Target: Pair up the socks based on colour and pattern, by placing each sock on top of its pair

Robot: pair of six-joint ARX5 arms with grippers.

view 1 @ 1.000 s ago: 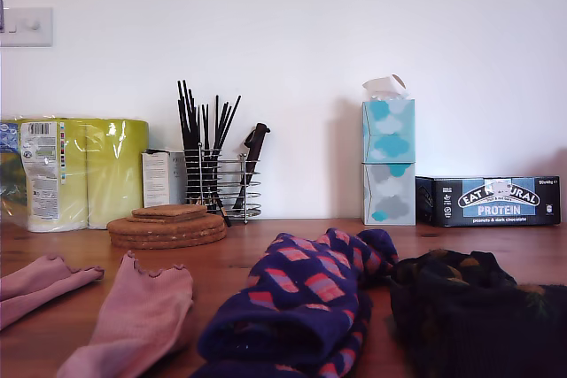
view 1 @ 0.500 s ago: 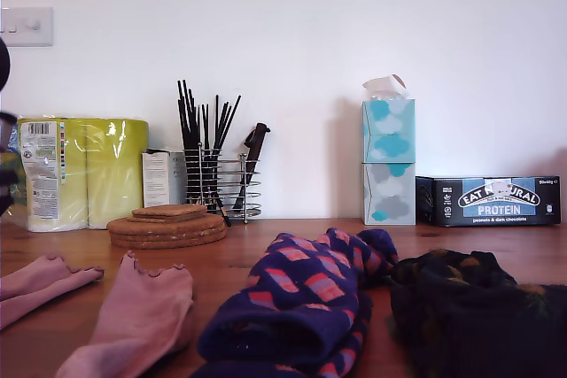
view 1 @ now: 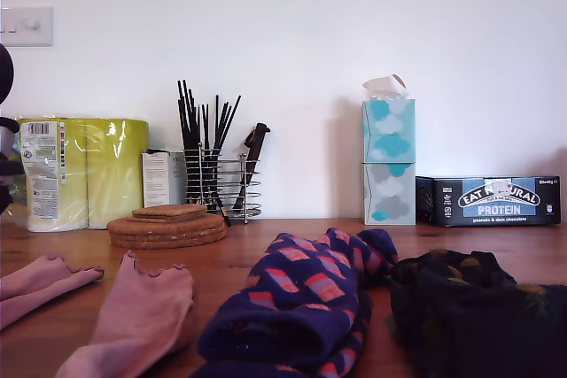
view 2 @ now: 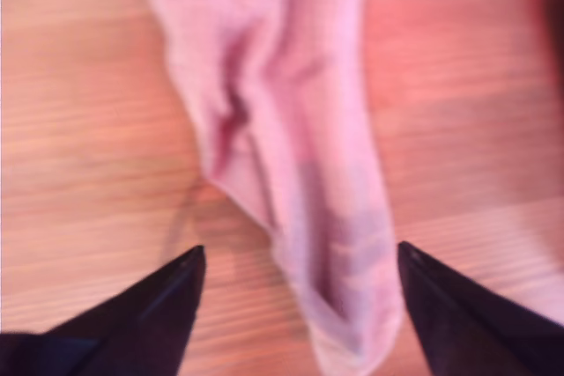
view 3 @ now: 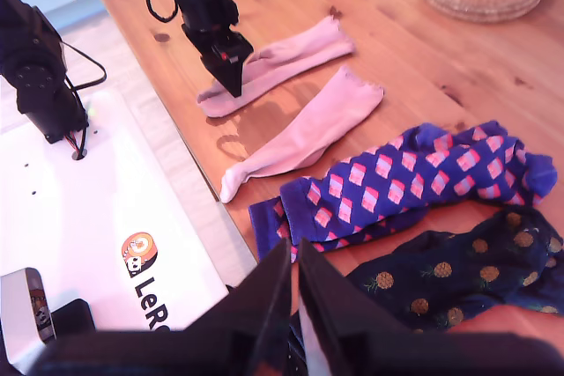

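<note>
Above the first pink sock (view 2: 300, 173) hangs my first end effector (view 2: 300, 257), its jaws spread wide on both sides of the sock's toe end and not touching it. This view is blurred. In the second wrist view the first end effector (view 3: 231, 68) stands over the same sock (view 3: 282, 63), which lies flat on the wooden surface (view 3: 414, 68). The second pink sock (view 3: 304, 134) lies just beside the first pink sock, apart from it. Beyond the second pink sock lie the navy socks with pink diamonds (view 3: 414, 182), one on the other, and beside them the dark dotted socks (view 3: 467, 270). My second end effector (view 3: 295, 292) has its jaws pressed together, holding nothing.
</note>
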